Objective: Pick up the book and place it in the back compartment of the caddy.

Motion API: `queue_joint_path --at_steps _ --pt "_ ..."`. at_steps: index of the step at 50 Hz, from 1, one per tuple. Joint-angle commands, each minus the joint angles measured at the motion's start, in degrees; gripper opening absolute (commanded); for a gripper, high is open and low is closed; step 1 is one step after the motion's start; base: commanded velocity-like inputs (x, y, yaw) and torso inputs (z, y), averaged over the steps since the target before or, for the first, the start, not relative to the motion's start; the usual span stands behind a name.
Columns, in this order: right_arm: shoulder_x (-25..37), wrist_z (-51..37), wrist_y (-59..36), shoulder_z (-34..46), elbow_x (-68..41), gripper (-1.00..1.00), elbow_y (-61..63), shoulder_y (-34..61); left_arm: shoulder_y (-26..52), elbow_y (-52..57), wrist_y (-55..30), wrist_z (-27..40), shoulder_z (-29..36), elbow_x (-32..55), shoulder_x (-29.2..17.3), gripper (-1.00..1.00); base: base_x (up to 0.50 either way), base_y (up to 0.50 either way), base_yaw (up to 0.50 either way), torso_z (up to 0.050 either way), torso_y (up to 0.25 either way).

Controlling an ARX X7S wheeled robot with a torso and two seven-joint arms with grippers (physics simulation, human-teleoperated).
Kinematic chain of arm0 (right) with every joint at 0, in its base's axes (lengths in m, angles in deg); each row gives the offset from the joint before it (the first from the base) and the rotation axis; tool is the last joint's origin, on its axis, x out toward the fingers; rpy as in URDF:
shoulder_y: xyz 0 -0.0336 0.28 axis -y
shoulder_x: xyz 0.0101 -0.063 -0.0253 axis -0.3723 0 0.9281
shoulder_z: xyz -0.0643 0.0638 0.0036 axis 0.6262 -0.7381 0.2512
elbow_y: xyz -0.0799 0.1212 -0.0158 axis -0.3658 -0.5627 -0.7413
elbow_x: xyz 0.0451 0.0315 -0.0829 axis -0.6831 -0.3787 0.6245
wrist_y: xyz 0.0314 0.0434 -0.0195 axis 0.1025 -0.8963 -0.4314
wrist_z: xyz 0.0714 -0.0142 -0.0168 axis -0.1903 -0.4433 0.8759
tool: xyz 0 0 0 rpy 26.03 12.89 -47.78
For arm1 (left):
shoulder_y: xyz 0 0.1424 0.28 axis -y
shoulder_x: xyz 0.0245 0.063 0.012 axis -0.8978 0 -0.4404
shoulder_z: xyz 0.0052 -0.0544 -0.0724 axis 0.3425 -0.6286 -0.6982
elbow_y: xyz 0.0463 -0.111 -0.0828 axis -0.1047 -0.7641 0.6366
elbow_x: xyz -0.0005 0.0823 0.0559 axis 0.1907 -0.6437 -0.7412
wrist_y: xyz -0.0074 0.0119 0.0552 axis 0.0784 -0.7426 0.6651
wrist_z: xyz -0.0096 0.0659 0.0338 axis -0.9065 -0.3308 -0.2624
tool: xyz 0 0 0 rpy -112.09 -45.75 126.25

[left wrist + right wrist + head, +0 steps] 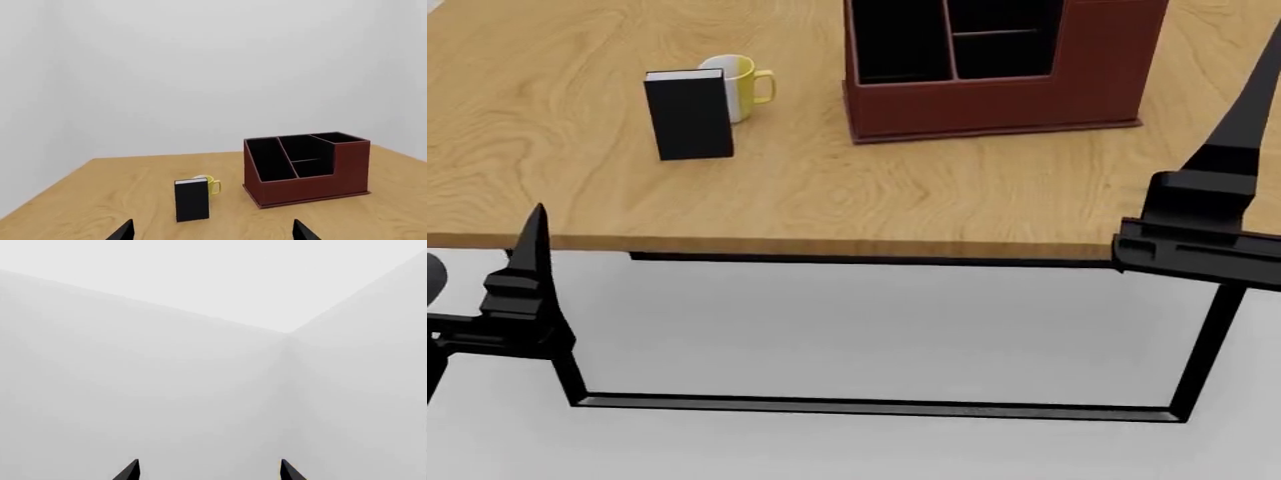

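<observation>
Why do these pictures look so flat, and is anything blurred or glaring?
Head view: even light, no glare, only a faint shadow beside the book and caddy. Left wrist view: sharp throughout, the mug half hidden behind the book. Right wrist view: only pale walls, no detail.

Left tool [212, 231] jaws spread wide and empty, held low before the surface's near edge, right tool [209, 471] likewise parted and empty, raised beside the near right corner, both arms off the surface
</observation>
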Motion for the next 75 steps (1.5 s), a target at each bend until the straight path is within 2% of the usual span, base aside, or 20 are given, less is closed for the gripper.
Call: queue_joint_path --at_steps 1,30,42,75 --pt "0.04 -0.03 0.64 0.07 -0.21 1.0 -0.27 -0.37 -0.1 -0.13 0.51 0.15 0.03 0.32 -0.04 1.0 0.0 -0.27 0.0 0.0 0.0" --pt "0.09 -0.7 1.13 0.6 -0.85 1.0 -0.22 -0.34 -0.94 -0.01 1.54 0.34 -0.3 1.32 -0.45 1.0 0.0 -0.27 0.0 0.0 0.0" --pt "-0.11 -1.27 1.27 1.08 -0.91 1.0 -0.67 -0.22 -0.74 -0.29 1.82 0.32 -0.18 1.79 -0.49 1.0 0.0 0.0 0.0 0.0 0.0" --pt "0.28 -1.98 1.6 1.47 -1.48 1.0 -0.72 -0.3 -0.36 -0.28 2.42 0.93 -0.1 2.61 -0.86 1.0 0.31 -0.03 0.0 0.0 0.0"
